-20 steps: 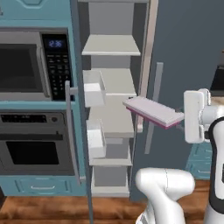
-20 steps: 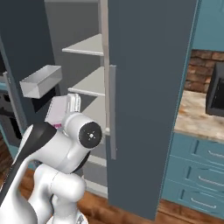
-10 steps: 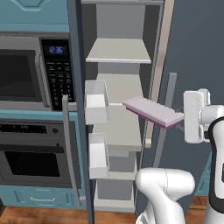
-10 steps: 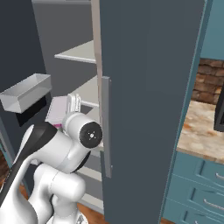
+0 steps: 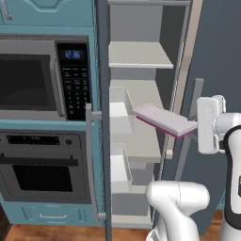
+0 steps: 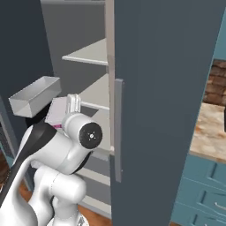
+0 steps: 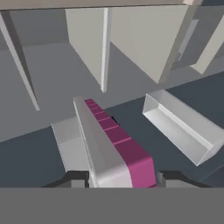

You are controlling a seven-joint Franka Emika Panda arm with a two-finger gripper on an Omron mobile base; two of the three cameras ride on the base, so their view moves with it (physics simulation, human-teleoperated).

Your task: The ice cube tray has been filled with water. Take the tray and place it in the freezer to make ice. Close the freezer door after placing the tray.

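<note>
Rendered kitchen w/ teal-blue cabinetry. On the left, a black-fronted built-in microwave (image 5: 44,80) w/ lit blue clock sits directly above a black wall oven (image 5: 44,167) w/ long horizontal handle; a teal drawer (image 5: 47,215) lies below, teal upper cabinet (image 5: 47,12) above. Wood floor (image 5: 52,233), reddish-brown, along the bottom. On the right, a speckled beige-brown countertop (image 6: 211,132) over teal drawers (image 6: 203,194) w/ silver pulls, red brick wall (image 6: 218,81) behind. Lighting even & soft.
</note>
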